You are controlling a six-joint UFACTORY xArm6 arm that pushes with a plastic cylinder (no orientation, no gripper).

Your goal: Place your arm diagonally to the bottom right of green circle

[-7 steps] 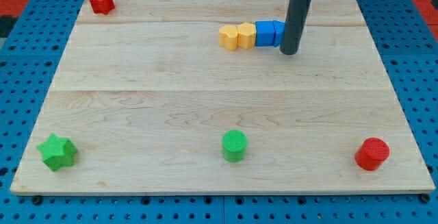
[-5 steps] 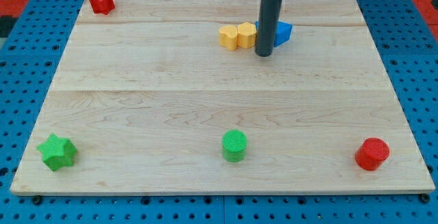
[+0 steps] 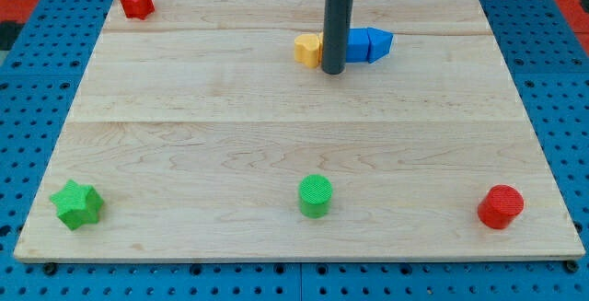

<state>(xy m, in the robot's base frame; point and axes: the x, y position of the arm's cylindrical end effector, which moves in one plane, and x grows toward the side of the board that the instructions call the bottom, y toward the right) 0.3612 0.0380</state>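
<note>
The green circle [image 3: 315, 195] stands near the board's bottom edge, about mid-width. My tip [image 3: 333, 70] is far above it near the view's top, just in front of a row of blocks: a yellow block [image 3: 307, 49] to the rod's left and two blue blocks [image 3: 368, 45] to its right. The rod hides a second yellow block.
A green star [image 3: 76, 203] sits at the bottom left, a red cylinder [image 3: 500, 206] at the bottom right and a red block [image 3: 137, 2] at the top left. The wooden board [image 3: 294, 135] lies on a blue pegboard.
My tip has slid to the view's left along the front of the yellow and blue row, from its right end to the middle. The right blue block has not turned.
</note>
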